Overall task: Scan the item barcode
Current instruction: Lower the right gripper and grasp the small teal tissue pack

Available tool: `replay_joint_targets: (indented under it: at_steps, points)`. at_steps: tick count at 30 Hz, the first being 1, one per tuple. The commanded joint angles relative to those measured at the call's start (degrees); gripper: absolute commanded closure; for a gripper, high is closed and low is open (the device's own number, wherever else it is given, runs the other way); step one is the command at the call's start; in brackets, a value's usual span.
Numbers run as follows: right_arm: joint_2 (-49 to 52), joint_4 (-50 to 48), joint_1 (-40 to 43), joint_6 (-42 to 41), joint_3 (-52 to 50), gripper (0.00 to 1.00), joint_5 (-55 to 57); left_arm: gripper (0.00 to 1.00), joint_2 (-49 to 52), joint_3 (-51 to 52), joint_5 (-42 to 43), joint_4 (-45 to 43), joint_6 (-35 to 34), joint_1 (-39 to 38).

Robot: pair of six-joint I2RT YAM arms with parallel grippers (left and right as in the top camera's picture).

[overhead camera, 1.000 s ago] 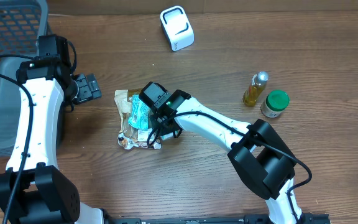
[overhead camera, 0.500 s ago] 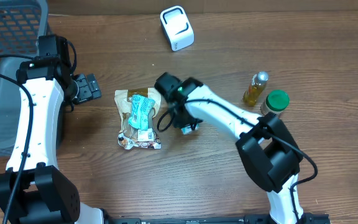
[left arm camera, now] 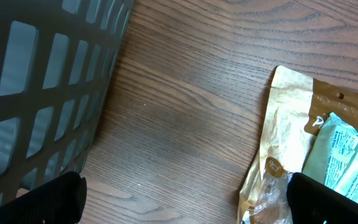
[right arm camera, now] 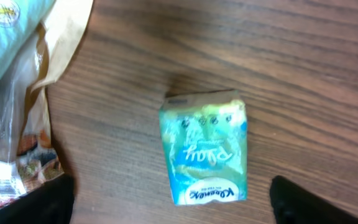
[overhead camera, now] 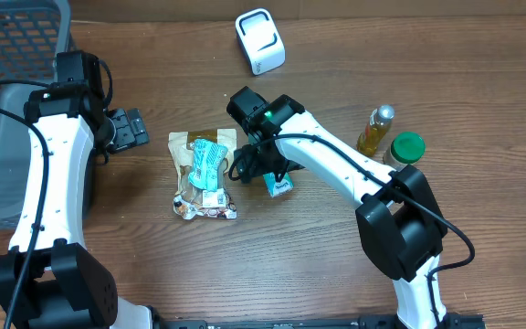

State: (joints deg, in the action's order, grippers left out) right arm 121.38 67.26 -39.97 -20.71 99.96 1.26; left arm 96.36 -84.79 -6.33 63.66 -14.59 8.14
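The teal packet (right arm camera: 205, 149) lies flat on the tabletop (right arm camera: 328, 74) at the frame's centre, between the right jaws, spread wide and touching nothing. The left jaws gape empty too.

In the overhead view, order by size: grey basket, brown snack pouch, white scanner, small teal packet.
Largest to smallest:
grey slatted plastic basket, partly out of frame
brown paper snack pouch
white boxy plastic scanner
small teal soft packet
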Motion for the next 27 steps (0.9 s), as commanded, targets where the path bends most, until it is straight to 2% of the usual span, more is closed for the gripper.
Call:
replay_joint_targets:
  at_steps: [1, 3, 4, 8, 12, 16, 22, 27]
  points:
    - [-0.61, 0.13, -0.31, -2.12, -0.9, 0.24, -1.36, 0.0, -0.9, -1.14, -0.7, -0.02, 0.68, 0.09]
    - [-0.59, -0.17, -0.31, -2.32, -2.23, 0.42, -1.33, 0.01, -0.9, -1.14, -0.7, -0.02, 0.68, 0.09]
    - [-0.57, -0.63, -0.31, -2.29, -2.91, 0.46, -1.33, 0.0, -0.9, -1.14, -0.7, -0.02, 0.68, 0.09]
    - [-0.55, -4.37, -0.39, -2.27, -5.77, 0.51, -0.17, 0.0, -0.9, -1.14, -0.7, -0.02, 0.66, 0.09]
    - [-0.39, -6.6, -1.22, -2.27, -7.76, 0.52, 5.42, 0.01, -0.9, -1.14, -0.7, -0.02, 0.68, 0.09]
    - [-0.39, -9.81, -2.43, -2.27, -9.81, 0.54, 5.88, 0.01, -0.9, -1.14, -0.7, -0.02, 0.68, 0.09]
    - [-0.39, -13.11, -4.74, -2.27, -13.51, 0.65, 14.27, 0.0, -0.9, -1.14, -0.7, -0.02, 0.68, 0.09]
    - [-0.39, -14.58, -5.7, -2.19, -15.32, 0.73, 15.45, 0.0, -0.9, -1.14, -0.7, -0.02, 0.68, 0.09]
